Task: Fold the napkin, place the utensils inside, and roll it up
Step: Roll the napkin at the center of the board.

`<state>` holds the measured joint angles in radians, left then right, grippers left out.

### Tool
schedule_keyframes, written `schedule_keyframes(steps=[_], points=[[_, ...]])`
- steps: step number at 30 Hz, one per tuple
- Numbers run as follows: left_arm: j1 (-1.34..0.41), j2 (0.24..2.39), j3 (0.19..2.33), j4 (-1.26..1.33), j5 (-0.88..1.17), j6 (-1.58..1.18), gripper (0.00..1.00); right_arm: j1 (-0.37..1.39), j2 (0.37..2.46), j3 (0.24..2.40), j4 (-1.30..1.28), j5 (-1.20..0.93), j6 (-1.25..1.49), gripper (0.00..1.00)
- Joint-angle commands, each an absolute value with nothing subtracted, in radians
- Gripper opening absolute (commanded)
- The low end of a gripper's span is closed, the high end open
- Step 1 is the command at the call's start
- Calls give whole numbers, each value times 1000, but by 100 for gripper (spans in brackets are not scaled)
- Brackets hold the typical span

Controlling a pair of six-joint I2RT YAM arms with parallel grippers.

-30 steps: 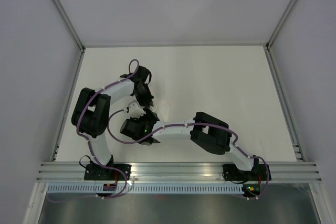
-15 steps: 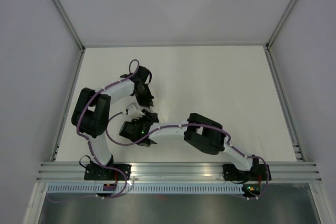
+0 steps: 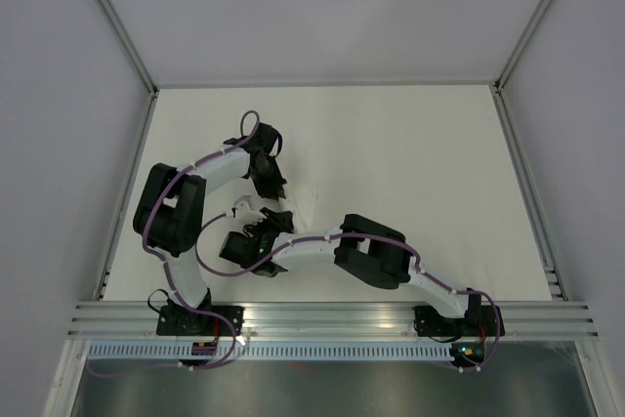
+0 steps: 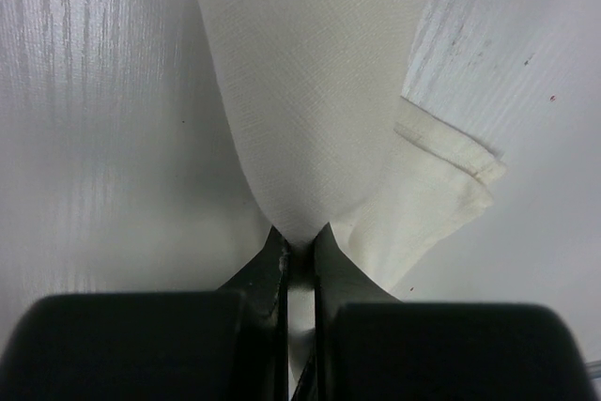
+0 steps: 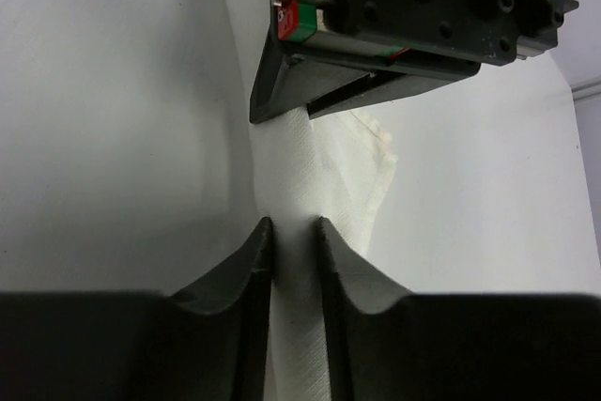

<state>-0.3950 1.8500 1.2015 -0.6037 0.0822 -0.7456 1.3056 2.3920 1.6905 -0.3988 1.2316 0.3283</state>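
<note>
The right gripper [image 5: 293, 227] sits just on the near side of the left gripper [image 4: 299, 237]. Its fingers are drawn narrow with a strip of cloth between them; whether they truly pinch it I cannot tell. The left gripper is clamped tight on a gathered point of the napkin [image 4: 310, 91]. The napkin fans out from the left gripper's tips, and a hemmed corner lies on the table [image 4: 94, 138] just beyond. No utensil shows. The cloth looks light, thin and limp, so it will likely sag wherever unsupported and slide on the smooth top. It is best taken at an edge or corner, with the grips apart, so a fold runs straight.
</note>
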Motion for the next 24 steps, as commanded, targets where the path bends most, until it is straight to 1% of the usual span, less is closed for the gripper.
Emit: schedule_keyframes(steps=[1,2,4,5,6,8,9,11,14,15,18,19,21,22,24], points=[[-403,1876,1160,-729,71,-689,2,1296,2421,1709,-446,1240,347,25],[-403,1872,1161,-729,77,-687,2,1293,2418,1704,-446,1227,354,10],[-397,1861,1164,-724,86,-681,2,1293,2386,1671,-427,1180,368,1],[-396,1856,1169,-721,106,-675,4,1292,2370,1652,-404,1122,374,1],[-388,1847,1172,-719,113,-672,13,1289,2350,1614,-390,1099,382,0],[-382,1832,1184,-709,138,-667,26,1282,2300,1582,-376,1046,411,0],[-374,1818,1189,-706,146,-663,33,1278,2284,1551,-362,987,420,0],[-365,1803,1203,-687,170,-657,42,1258,2231,1496,-322,895,440,0],[-353,1776,1227,-667,207,-653,47,1221,2169,1451,-290,796,465,0],[-345,1770,1232,-661,216,-653,52,1210,2155,1427,-272,722,474,0],[-324,1747,1244,-632,250,-653,57,1155,2106,1370,-227,605,500,0],[-319,1738,1241,-612,265,-650,58,1125,2091,1359,-218,525,508,0],[-302,1707,1238,-565,301,-641,60,1092,2077,1319,-180,447,526,0],[-299,1694,1226,-545,317,-638,60,1060,2069,1307,-167,358,532,0],[-281,1654,1216,-503,334,-638,61,1028,2062,1272,-129,272,549,0]])
